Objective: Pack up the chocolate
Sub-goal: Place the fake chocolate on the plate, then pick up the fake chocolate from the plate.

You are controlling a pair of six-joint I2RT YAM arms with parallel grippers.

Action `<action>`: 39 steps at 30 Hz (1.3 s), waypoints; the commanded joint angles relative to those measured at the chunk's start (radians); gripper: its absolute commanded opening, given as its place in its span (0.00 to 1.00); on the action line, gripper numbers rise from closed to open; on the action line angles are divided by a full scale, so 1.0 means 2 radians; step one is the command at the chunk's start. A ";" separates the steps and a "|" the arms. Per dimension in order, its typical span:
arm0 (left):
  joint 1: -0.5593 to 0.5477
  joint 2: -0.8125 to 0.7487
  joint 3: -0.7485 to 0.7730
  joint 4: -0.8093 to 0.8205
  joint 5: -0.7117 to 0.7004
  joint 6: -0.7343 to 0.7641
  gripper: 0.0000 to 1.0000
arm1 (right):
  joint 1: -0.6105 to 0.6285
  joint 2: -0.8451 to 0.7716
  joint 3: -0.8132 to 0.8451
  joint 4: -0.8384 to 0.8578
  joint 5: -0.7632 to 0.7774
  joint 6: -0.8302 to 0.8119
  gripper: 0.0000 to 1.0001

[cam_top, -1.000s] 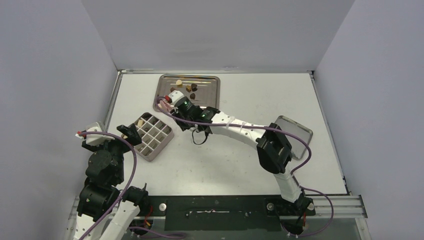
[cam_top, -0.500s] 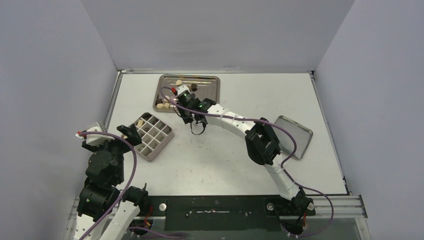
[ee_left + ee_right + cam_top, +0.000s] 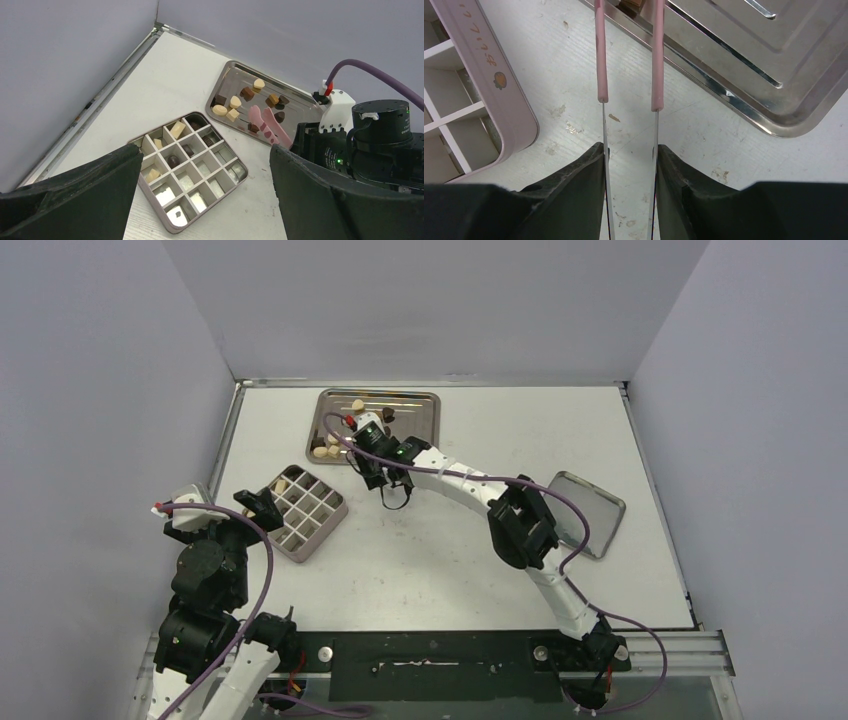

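Several chocolate chunks (image 3: 235, 102) in cream, mid brown and dark brown lie on the steel tray (image 3: 415, 405), which also shows in the left wrist view (image 3: 295, 95). A few more sit in the gridded box (image 3: 305, 512), among them a dark one (image 3: 173, 161). My right gripper (image 3: 372, 458) is shut on the pink tongs (image 3: 267, 125), whose arms (image 3: 600, 50) reach over the tray's near-left rim. A brown chunk (image 3: 631, 4) shows between the tong arms at the frame's top edge; I cannot tell if it is gripped. My left gripper (image 3: 258, 508) is open and empty, left of the box.
A shallow metal lid (image 3: 585, 500) lies at the right of the table. The box's pink wall (image 3: 499, 85) is just left of the tongs. Walls close in the left, back and right sides.
My right arm has shifted only slightly, keeping the tongs over the tray's left part. The left arm has not moved.
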 commanded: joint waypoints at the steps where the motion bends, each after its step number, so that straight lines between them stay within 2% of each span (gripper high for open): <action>1: 0.001 -0.004 0.017 0.008 0.001 0.002 0.97 | -0.005 0.006 0.025 0.008 0.003 0.015 0.36; 15: 0.001 -0.001 0.017 0.009 0.002 0.002 0.97 | -0.010 0.032 0.044 -0.012 -0.012 0.022 0.37; 25: 0.001 0.000 0.017 0.009 0.004 0.002 0.97 | -0.010 0.028 0.051 -0.022 0.001 0.016 0.19; 33: 0.001 -0.002 0.017 0.010 0.004 0.002 0.97 | -0.012 0.010 0.039 -0.016 0.011 0.008 0.15; 39: 0.000 -0.002 0.017 0.010 0.003 0.003 0.97 | -0.012 -0.025 -0.001 0.017 0.008 0.004 0.13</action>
